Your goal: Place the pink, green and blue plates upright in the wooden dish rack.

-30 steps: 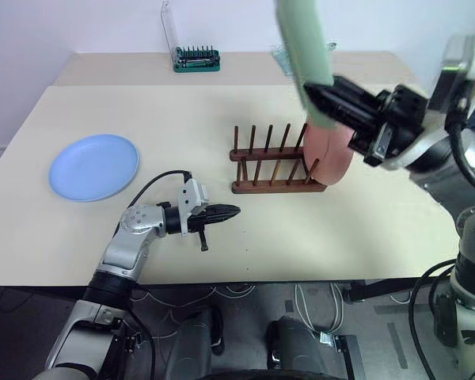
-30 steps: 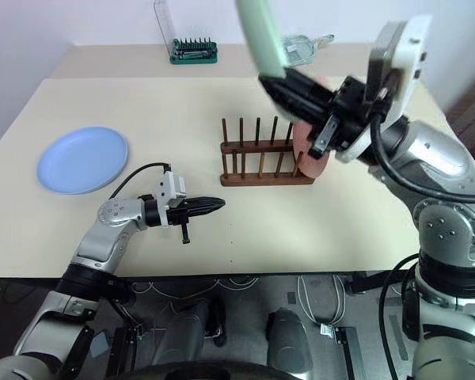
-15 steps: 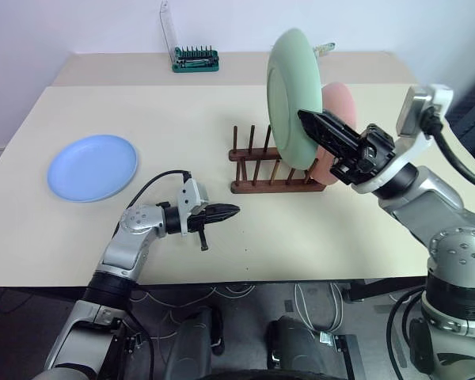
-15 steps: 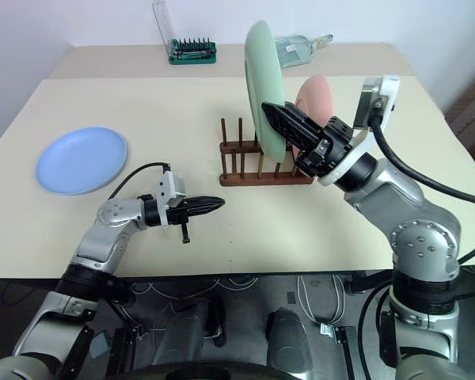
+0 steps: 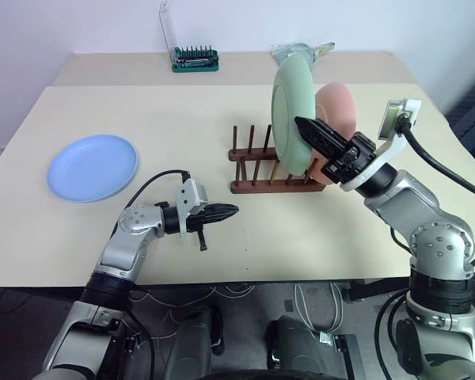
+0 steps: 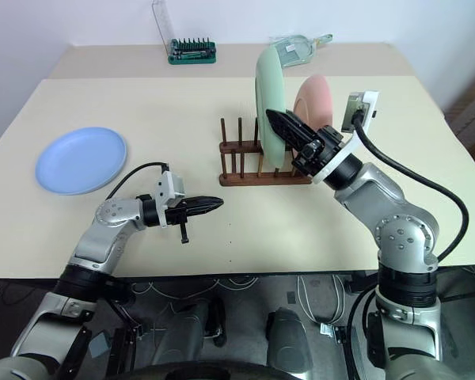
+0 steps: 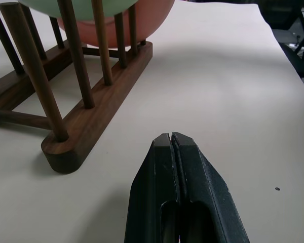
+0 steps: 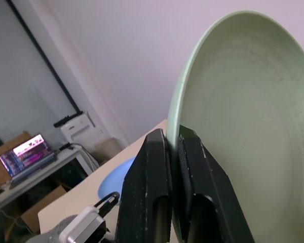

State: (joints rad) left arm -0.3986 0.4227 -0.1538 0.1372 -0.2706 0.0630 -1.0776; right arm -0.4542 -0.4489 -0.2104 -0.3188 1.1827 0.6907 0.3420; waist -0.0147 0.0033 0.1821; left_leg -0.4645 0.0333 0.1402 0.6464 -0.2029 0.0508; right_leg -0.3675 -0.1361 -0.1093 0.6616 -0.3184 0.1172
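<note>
The green plate point(image 5: 289, 111) stands upright on edge, and my right gripper point(image 5: 301, 123) is shut on its rim point(image 8: 243, 126). Its lower edge sits down among the pegs of the wooden dish rack point(image 5: 257, 158), just left of the pink plate point(image 5: 339, 111), which stands upright at the rack's right end. I cannot tell whether the green plate rests on the rails. The blue plate point(image 5: 93, 166) lies flat at the table's left. My left gripper point(image 5: 229, 210) is shut and empty, hovering low in front of the rack point(image 7: 91, 126), pointing right.
A green screwdriver-bit case point(image 5: 195, 58) with its clear lid raised stands at the back of the table. A clear plastic dustpan point(image 5: 301, 51) lies behind the plates. Bare tabletop point(image 5: 182, 119) stretches between the blue plate and the rack.
My right gripper has come down toward the rack with the green plate, which turned from tilted overhead to upright among the pegs. The left arm has not moved.
</note>
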